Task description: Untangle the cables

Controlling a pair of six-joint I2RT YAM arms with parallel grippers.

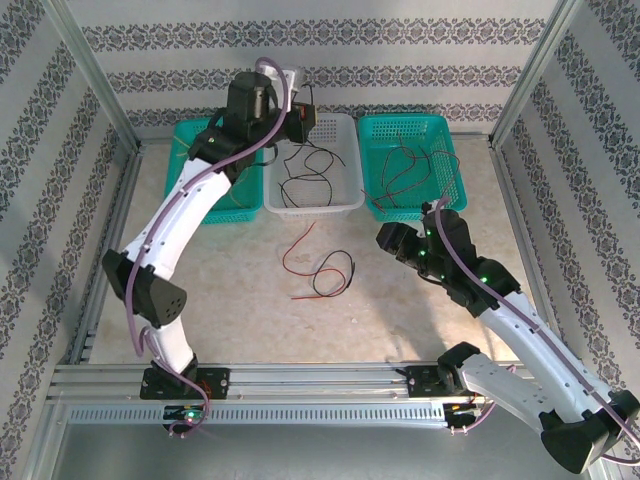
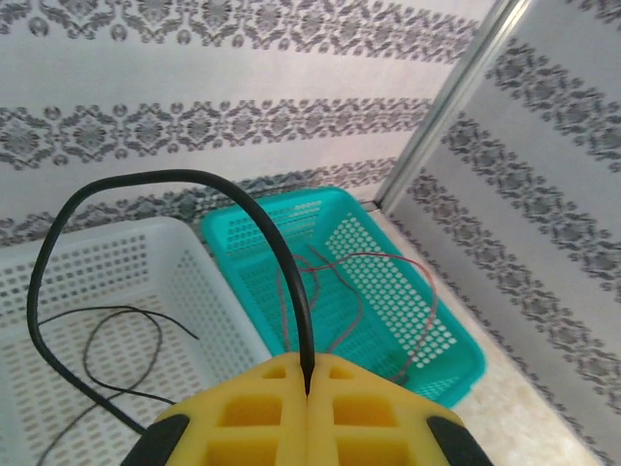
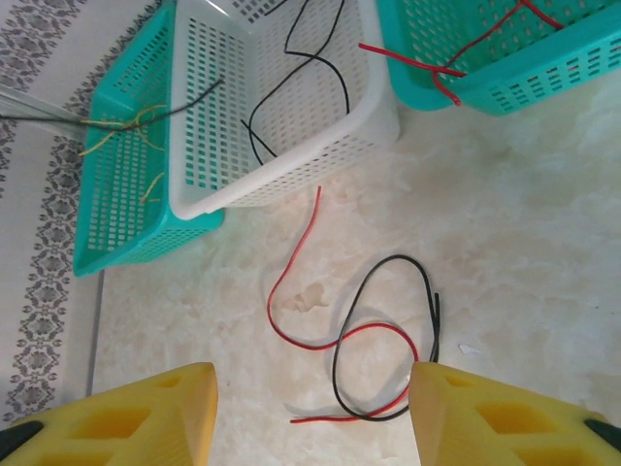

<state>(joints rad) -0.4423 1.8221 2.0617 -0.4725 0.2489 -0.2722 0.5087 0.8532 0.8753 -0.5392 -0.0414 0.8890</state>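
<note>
Nearest in the right wrist view, the right gripper hangs above the table with its yellow fingers spread wide and nothing between them. Just beyond the fingertips, in line with the gap, lie a red cable and a black cable. They cross each other at the black one's loop.

From above, this pair sits on open table to the left of the right gripper. Its long run heads from the near side toward the white basket. The right arm is clearly the nearer one, so the coming pick looks like its job. It would need to reach forward and down onto one strand, probably away from the crossings.

Farther back, the left gripper is raised over the white basket. Its fingers are pressed together on a second black cable, which arcs up and droops into that basket. Beside it, the right teal basket holds loose red strands. The left teal basket holds yellowish strands.
</note>
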